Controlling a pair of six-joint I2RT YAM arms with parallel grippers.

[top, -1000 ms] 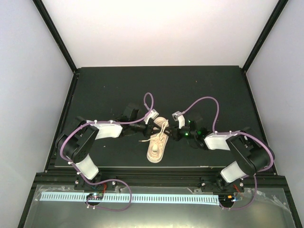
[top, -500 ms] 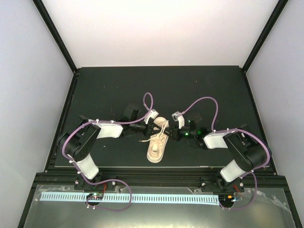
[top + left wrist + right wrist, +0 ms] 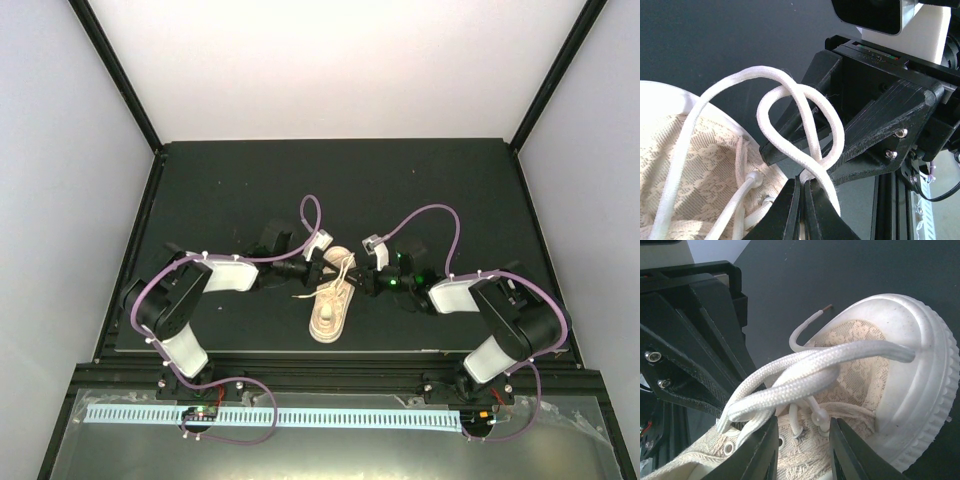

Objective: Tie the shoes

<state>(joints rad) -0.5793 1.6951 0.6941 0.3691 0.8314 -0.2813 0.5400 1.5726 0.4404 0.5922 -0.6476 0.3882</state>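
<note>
The cream sneaker (image 3: pixel 329 312) lies toe away from the arms at the mat's front middle, with both grippers meeting over its laces. My left gripper (image 3: pixel 320 272) (image 3: pixel 803 186) is shut on a strand of the lace (image 3: pixel 790 82), which twists into a loop just above its tips. My right gripper (image 3: pixel 360 283) (image 3: pixel 802 424) is open, its jaws straddling the shoe's eyelet area (image 3: pixel 805 440). Two crossed lace strands (image 3: pixel 830 362) run over them toward the toe cap (image 3: pixel 912 390). A free lace end (image 3: pixel 810 322) curls onto the mat.
The black mat (image 3: pixel 250 190) covers the table, bounded by white walls and a black frame. Purple cables (image 3: pixel 430 215) arch over both wrists. Each wrist view shows the other arm's black fingers (image 3: pixel 875 125) (image 3: pixel 695 355) very close.
The right arm has barely moved. The left arm, the shoe and the laces look unchanged.
</note>
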